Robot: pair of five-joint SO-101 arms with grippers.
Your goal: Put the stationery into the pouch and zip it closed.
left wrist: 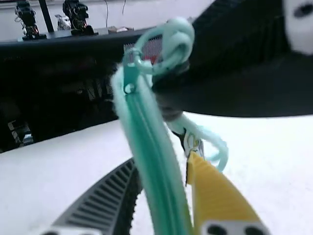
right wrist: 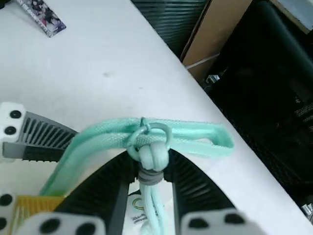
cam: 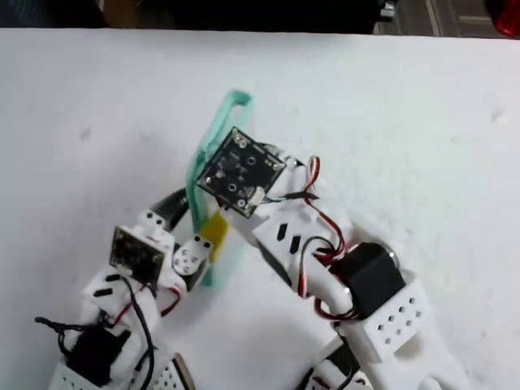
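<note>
High view half hides pouch [cam: 218,122]; left jaws clamp it, right jaws its cord [right wrist: 149,156].

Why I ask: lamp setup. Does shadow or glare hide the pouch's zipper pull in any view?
No. High view: the table is evenly lit, with only soft shadows and no glare on the pouch. Left wrist view: the pale zipper pull stands out against a dark backdrop. Right wrist view: it is plainly lit, with no shadow across it.
</note>
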